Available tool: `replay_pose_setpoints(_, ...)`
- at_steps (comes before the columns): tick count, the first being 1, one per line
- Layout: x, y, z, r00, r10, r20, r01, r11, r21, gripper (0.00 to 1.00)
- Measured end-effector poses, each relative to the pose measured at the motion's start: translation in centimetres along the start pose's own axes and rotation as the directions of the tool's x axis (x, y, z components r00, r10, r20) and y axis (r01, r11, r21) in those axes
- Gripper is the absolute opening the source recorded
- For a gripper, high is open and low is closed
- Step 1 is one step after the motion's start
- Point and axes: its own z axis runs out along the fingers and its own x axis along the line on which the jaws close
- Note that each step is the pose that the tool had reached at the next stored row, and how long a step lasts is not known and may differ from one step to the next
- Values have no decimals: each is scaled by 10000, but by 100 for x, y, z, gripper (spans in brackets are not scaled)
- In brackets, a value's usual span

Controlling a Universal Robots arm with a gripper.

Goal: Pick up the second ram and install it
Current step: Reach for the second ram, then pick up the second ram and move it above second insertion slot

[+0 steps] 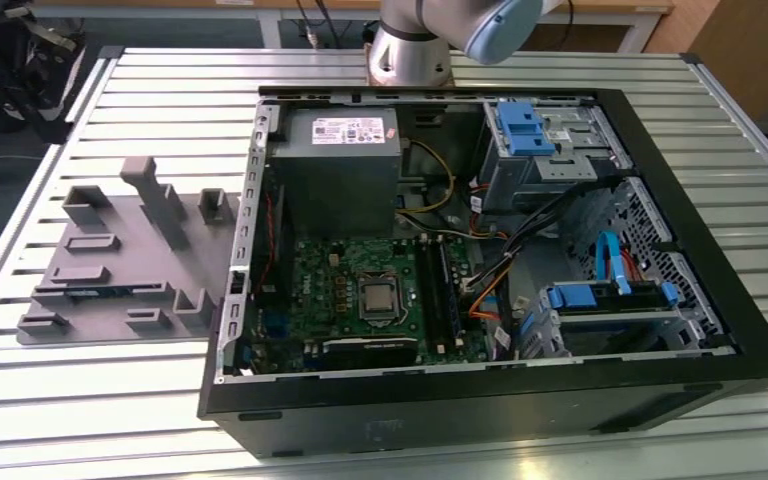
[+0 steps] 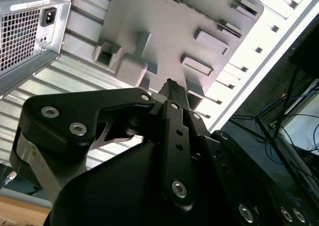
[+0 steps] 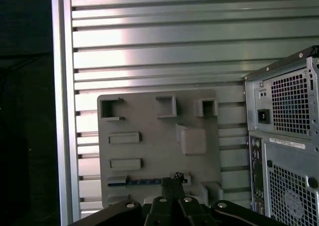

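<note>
Black fingers (image 3: 167, 192) sit front and centre, and the gripper (image 3: 172, 177) has them pressed together: jaws narrow, nothing between them. The second wrist view agrees, with the gripper (image 2: 170, 84) ending in one slim dark tip, closed on air.

Beneath the jaws is the second ram (image 3: 134, 182), a thin blue stick sitting in a long slot of the grey plastic tray (image 3: 149, 151). In the first wrist view the fingertips line up over that slot, towards one end of the stick. The gripper hangs well above it and does not touch it.

Around the ram the tray (image 2: 164, 31) carries its raised blocks and pockets, all below the jaws. Under the tray runs the slatted metal table (image 3: 149, 51), its ribs catching bright light.

Off to one side of the jaws is the rear panel of the computer case (image 3: 284, 151), with vent grilles and a power socket.

The exterior view takes in most of the table (image 1: 157, 90). The tray (image 1: 131, 265) lies beside the case (image 1: 491, 390) with the blue ram (image 1: 91, 292) in its slot. The case lies open, showing the green motherboard (image 1: 357, 290) and the grey power supply (image 1: 337, 170). Behind the case is the arm's silver base (image 1: 411, 55).
</note>
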Motion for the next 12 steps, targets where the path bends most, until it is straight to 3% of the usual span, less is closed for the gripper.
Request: replay_pose_setpoints(12, 18, -3, 0, 10000, 0, 0, 0, 10000, -1, 11)
